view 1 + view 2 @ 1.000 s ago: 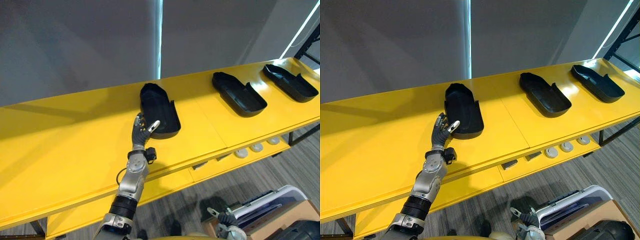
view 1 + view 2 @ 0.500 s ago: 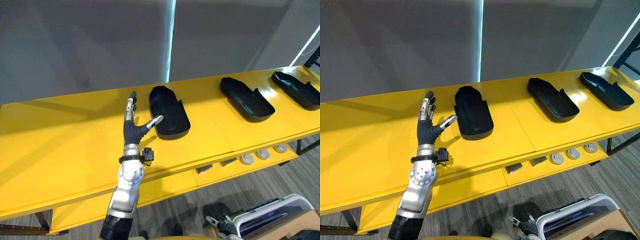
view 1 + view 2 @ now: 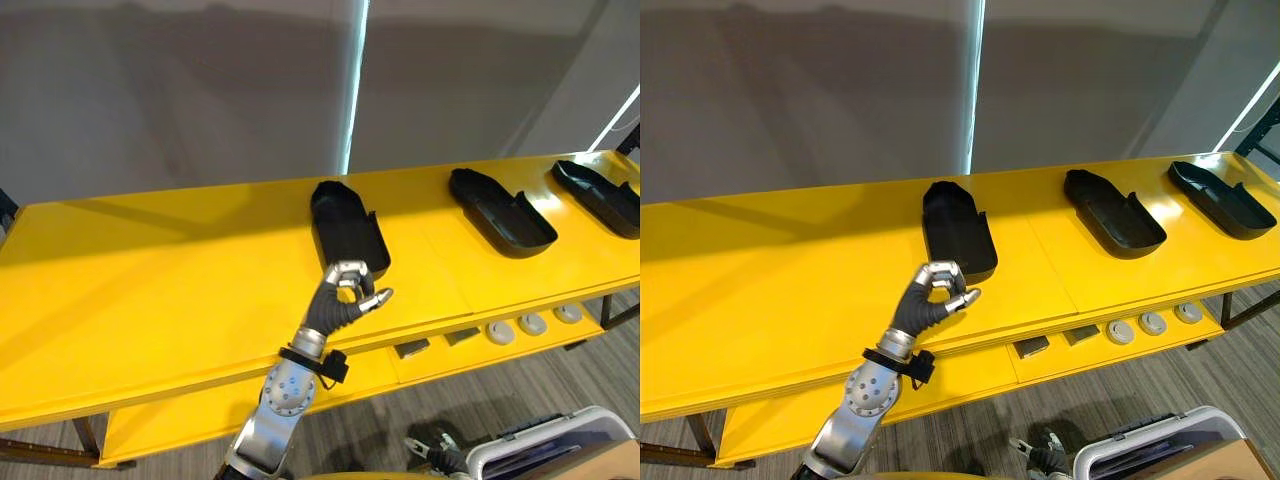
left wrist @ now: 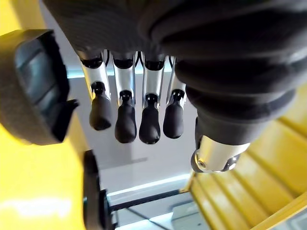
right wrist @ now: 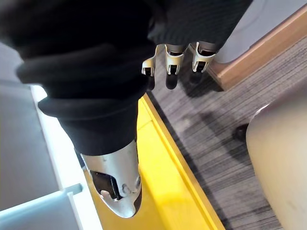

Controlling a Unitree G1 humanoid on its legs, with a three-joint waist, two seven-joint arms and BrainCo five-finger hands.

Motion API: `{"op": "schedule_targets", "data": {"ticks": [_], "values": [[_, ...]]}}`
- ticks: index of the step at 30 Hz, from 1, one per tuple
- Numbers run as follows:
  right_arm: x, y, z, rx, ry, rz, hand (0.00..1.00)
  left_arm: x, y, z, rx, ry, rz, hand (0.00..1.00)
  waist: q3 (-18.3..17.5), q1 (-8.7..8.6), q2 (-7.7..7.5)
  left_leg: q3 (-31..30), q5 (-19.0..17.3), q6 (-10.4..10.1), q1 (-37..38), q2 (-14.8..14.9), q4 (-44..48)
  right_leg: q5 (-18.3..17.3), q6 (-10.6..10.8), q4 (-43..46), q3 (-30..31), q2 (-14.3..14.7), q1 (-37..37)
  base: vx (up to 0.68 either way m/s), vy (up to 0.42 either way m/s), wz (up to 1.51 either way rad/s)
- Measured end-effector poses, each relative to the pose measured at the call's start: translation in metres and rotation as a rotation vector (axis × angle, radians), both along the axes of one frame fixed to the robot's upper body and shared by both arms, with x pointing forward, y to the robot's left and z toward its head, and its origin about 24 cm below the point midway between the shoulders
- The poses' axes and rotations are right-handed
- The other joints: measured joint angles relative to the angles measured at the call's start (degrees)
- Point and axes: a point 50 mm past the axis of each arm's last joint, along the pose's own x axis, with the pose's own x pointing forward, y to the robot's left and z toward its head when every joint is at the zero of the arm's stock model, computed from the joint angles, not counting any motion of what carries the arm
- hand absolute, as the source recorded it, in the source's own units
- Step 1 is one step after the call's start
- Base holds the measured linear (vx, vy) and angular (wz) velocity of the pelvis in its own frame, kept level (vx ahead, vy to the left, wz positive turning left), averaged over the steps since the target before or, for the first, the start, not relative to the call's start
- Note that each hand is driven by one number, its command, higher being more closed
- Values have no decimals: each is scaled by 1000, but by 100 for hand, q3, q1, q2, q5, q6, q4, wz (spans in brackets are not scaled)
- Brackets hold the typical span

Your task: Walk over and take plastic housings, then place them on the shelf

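Left hand: hovering over the front part of the yellow shelf, just before the near end of the nearest housing; curling the fingers in toward the thumb, closing on nothing; in the left wrist view, hanging apart from that housing.

Nearest housing: black plastic shell, lying hollow side up on the shelf top, running lengthwise from the back edge toward the front; resting free of either hand.

Middle housing: lying hollow side up on the same shelf top, well apart from the nearest one, to the robot's right, angling slightly.

Far housing: lying hollow side up near the right end of the shelf, beside the middle one but not touching it.

Lower ledge: running below the shelf's front edge; carrying three round discs in a row and two small dark blocks just left of them.

Right hand: hanging low beside the shelf's edge, over grey carpet; apparently keeping its fingers relaxed, though seen end-on; carrying nothing.
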Motion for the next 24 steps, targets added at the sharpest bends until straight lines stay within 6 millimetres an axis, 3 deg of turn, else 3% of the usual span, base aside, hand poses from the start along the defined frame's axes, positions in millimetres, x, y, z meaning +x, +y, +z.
{"op": "schedule_targets", "data": {"ticks": [11,20,24], "values": [[7,-1,1,-6,-14,5,0,13,-2,-35,261,51,9,100,21,-169,24,139,143,15,127,-70,-303,234,21,-328,158,-20,71,-25,16,-7],[9,-7,2,-15,-20,-27,0,42,14,-28,295,9,140,100,148,-243,28,153,145,10,195,-79,-397,228,32,-345,168,-23,65,-7,3,0],[13,-9,4,-21,-30,-24,0,55,23,-25,302,-4,209,100,179,-352,31,165,145,11,196,-86,-426,222,41,-352,181,-25,63,1,2,-1]]}}
